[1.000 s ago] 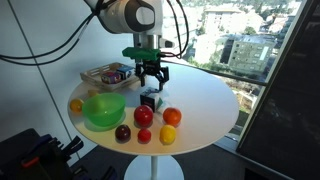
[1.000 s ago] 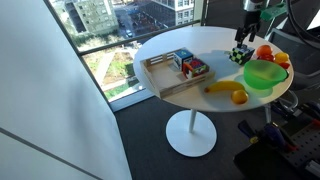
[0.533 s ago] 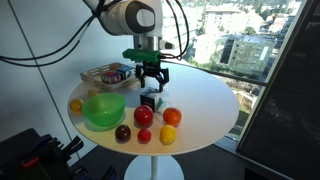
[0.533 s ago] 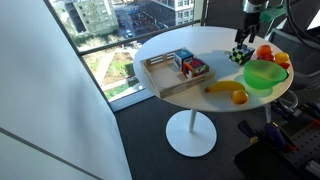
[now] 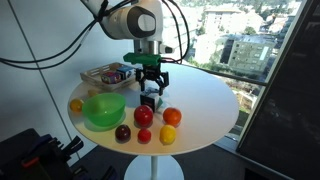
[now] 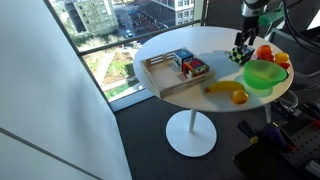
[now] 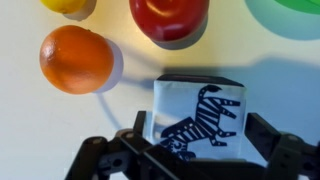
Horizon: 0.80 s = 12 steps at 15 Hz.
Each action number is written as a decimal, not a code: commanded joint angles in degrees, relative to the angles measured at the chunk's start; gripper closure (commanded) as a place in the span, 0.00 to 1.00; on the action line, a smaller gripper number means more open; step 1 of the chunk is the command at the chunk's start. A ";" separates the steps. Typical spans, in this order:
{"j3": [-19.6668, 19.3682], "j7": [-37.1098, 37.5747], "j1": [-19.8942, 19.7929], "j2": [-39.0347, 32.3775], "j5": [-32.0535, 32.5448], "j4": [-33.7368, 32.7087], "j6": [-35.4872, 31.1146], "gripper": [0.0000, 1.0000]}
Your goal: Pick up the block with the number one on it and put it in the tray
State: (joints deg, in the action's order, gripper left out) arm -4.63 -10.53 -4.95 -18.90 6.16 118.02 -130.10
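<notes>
Two fingers (image 7: pixel 141 132) of the gripper (image 7: pixel 200 128) are standing spread above the block (image 7: pixel 198 118), not touching it. The block is sitting on the round white table (image 5: pixel 205 100), its white top face showing a zebra drawing in the wrist view. An orange (image 7: pixel 76 58) is lying just left of the block and a red apple (image 7: pixel 168 15) just beyond it. In an exterior view, the tray (image 5: pixel 103 76) is resting at the table's far left, well apart from the block, with the green bowl (image 5: pixel 103 108) nearer.
</notes>
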 commanded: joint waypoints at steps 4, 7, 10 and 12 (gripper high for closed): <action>-0.11 0.99 0.14 -2.81 2.23 -2.67 0.21 0.00; 0.19 0.54 0.02 -4.17 1.73 -3.55 0.66 0.15; 0.20 1.13 0.35 -4.64 1.89 -4.29 1.29 0.41; 0.21 1.57 0.70 -3.72 2.03 -4.51 2.05 0.56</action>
State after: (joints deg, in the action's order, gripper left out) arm -4.61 -10.49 -4.78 -22.38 7.03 115.34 -129.75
